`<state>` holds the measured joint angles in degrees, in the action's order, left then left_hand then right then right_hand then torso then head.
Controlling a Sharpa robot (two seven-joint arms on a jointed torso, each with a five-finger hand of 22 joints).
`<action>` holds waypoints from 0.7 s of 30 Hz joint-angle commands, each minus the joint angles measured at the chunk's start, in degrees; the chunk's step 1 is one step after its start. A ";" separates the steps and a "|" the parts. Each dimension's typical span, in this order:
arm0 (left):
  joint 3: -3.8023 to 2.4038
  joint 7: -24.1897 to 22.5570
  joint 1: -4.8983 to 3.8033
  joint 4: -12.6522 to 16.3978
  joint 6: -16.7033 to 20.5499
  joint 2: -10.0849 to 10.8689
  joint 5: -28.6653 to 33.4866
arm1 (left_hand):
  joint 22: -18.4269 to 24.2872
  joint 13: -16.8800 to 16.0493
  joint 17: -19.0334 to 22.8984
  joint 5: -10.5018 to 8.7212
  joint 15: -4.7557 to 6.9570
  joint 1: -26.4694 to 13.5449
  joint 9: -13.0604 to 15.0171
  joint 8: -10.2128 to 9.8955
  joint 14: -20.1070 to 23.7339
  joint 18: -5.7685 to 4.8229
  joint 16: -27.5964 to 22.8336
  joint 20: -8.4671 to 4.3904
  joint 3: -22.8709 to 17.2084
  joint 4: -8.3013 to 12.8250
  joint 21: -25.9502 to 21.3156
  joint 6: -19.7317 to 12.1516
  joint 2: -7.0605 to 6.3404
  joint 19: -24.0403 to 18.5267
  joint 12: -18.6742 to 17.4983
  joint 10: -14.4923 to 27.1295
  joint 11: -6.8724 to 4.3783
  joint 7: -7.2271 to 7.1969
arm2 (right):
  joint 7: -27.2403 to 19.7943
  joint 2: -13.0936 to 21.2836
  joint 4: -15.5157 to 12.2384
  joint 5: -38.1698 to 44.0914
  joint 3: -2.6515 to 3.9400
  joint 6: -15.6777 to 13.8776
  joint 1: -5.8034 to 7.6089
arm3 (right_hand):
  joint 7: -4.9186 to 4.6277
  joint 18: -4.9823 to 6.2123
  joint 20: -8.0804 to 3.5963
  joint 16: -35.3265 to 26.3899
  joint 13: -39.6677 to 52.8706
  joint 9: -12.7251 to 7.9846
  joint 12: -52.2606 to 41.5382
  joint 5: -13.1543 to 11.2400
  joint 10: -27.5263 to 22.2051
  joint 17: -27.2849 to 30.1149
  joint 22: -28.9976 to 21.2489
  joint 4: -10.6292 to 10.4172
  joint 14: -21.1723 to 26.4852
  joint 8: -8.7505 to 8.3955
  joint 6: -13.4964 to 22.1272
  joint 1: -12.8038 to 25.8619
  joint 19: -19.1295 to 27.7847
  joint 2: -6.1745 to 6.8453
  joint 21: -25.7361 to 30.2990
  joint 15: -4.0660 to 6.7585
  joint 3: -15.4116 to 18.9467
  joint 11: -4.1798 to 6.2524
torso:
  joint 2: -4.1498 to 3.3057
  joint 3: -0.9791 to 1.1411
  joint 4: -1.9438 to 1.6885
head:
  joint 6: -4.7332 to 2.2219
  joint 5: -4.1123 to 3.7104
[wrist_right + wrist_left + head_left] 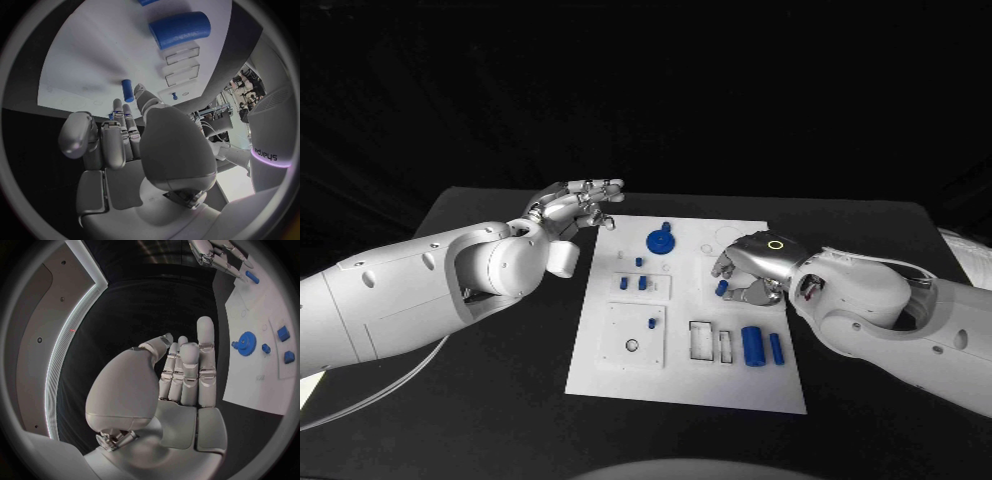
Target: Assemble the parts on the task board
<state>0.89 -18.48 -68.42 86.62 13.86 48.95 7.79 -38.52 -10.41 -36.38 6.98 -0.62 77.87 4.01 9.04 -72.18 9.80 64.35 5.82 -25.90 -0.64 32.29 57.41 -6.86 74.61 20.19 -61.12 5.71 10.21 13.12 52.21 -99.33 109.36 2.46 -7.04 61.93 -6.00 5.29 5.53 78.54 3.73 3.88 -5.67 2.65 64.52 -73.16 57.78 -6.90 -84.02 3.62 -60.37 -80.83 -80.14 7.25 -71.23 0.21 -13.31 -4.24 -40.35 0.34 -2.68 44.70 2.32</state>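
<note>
listing what we see on the black bench (473,400): a white task board (678,390) lies flat in the middle, long side running away from us.

item, blue gear (661,241): sits on the board near its far edge, left of centre. in the left wrist view it shows beside two small blue blocks (283,333).

item, small blue pegs (633,284): stand in a raised white panel on the board's left half, nearer us than the gear.

item, large blue cylinder (753,345): lies on the board's near right part, with a slimmer blue cylinder (776,347) just beside it on the right. two empty rectangular slots (713,343) sit just left of them.

item, short blue peg (723,288): lies on the board just beside our right hand's fingers; we cannot tell whether they touch it.

item, left hand (571,208): hovers over the bench beside the board's far left corner, fingers held close together and lightly curled, holding nothing.

item, right hand (750,272): rests over the board's right edge, fingers curled down toward the board; it grips nothing.
</note>
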 commanded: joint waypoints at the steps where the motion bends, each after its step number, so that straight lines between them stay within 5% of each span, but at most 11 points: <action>1: -0.03 -0.16 -0.02 0.10 -1.21 -0.08 0.03 | 0.02 -0.06 0.05 0.21 0.07 0.37 -0.04 0.37 0.47 0.50 0.37 0.09 -0.08 0.38 -0.34 -0.44 0.12 -0.35 0.12 0.46 -0.13 -0.02 | -0.49 -0.40 0.37 0.14 -0.03 1.72 -0.07 | -0.20 0.71 -0.28 -0.09 0.08 0.14 -0.45 0.15 1.27 -0.04 0.21 -0.14 -2.89 0.33 -0.86 -0.24 -0.27 -1.06 0.20 0.55 -0.83 0.30 | -0.01 0.00 0.07 | 0.18 0.07; 21: -0.03 0.00 -0.02 -0.09 -1.37 -0.11 0.03 | 0.02 -0.06 0.05 0.21 0.07 0.37 -0.04 0.37 0.47 0.50 0.37 0.09 -0.08 0.38 -0.34 -0.44 0.12 -0.35 0.12 0.46 -0.13 -0.02 | -0.17 -1.54 1.36 1.33 -0.09 2.24 -0.45 | 0.09 0.40 -2.02 1.03 0.19 1.16 -0.77 0.13 8.70 -1.34 1.65 0.95 -3.22 2.09 -6.85 -3.79 -1.09 -3.82 -0.70 2.13 -6.86 2.01 | 0.06 0.09 0.11 | 0.41 0.13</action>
<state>0.89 -18.33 -68.42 86.49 13.62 48.94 7.78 -38.52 -10.40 -36.39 6.98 -0.62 77.87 4.01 9.04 -72.18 9.79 64.35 5.82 -25.90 -0.64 32.30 57.41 -6.86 74.61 20.19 -61.12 5.71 10.21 12.83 50.73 -97.98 109.39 2.47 -5.51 61.66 -5.86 5.29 3.99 79.22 3.87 4.89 -6.64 2.54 71.94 -74.46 59.40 -6.07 -83.92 5.53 -66.86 -83.48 -81.24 4.13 -71.63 1.97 -19.65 -3.17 -40.29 0.41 -2.60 45.16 2.51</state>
